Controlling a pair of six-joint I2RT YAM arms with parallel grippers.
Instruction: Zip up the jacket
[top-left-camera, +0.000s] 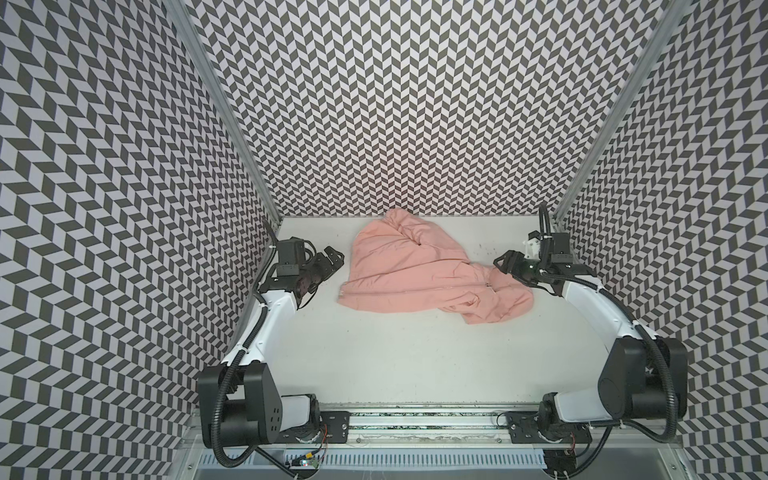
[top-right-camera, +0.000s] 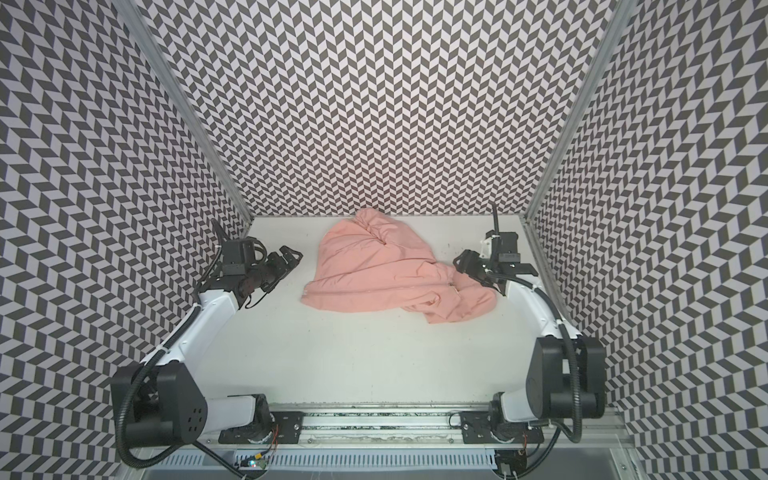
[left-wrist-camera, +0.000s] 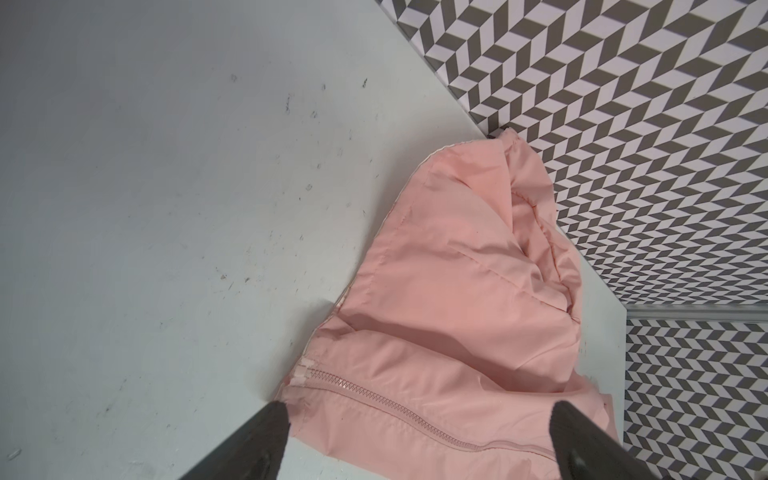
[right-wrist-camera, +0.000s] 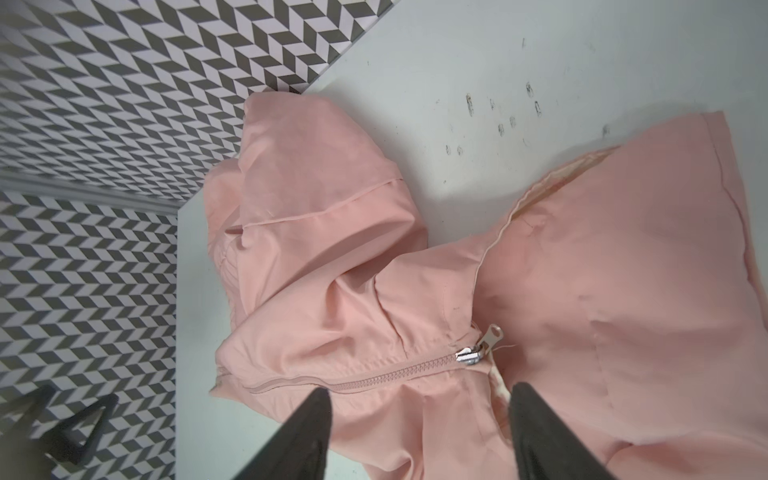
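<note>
Both top views: jacket (top-left-camera: 415, 274) lying crumpled on table (top-left-camera: 395, 374), toward back wall, between arms. Left gripper (top-left-camera: 334, 257) hovering just beside hem end, fingers standing apart, gripping nothing. Right gripper (top-left-camera: 501, 262) hanging at hood end, fingers apart, empty.

Left wrist: zipper (left-wrist-camera: 395, 403) showing teeth meshed from hem onward.

Right wrist: slider (right-wrist-camera: 471, 355) sitting up by collar, pull tab lying loose, teeth meshed behind it.

Judging: zipping looking essentially done. Whether last bit at collar is remaining, cannot tell.

White links (top-left-camera: 270, 320), black joints (top-left-camera: 257, 399), ribbed black cables (top-left-camera: 215, 432), black fingers (left-wrist-camera: 266, 440).
</note>
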